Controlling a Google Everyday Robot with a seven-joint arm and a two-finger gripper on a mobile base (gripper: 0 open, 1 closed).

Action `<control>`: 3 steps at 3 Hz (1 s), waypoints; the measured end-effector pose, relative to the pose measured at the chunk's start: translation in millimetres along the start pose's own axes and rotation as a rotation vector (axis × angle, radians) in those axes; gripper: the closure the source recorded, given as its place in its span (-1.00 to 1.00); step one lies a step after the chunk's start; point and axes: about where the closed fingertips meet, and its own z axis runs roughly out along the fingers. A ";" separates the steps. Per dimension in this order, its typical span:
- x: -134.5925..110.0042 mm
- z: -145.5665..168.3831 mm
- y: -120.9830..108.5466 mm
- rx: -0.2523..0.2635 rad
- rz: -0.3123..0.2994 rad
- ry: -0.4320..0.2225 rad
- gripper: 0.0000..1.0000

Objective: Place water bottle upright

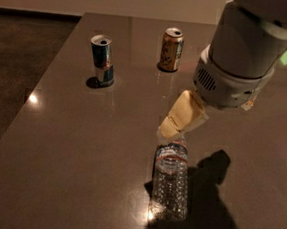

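Dim room, glossy brown table (70, 145). Water bottle (170, 184) lies on its side near the front edge, well apart from the blue-silver can (102, 60) and orange-gold can (171, 49) at the back. Long axis runs front to back, base toward the camera, neck end away. Gripper (175, 129) is in the air above the bottle and to its right; it is open. Uprighting not yet done: lifting and standing remain.

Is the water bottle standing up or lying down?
Lying down: the water bottle stretches flat along the table. The tool is in the air above it and to its right.
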 end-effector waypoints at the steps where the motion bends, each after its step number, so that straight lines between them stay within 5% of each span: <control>1: -3.4 -4.4 1.0 0.003 0.001 -0.023 -1.00; 3: -8.3 21.2 14.4 0.008 0.085 0.104 -1.00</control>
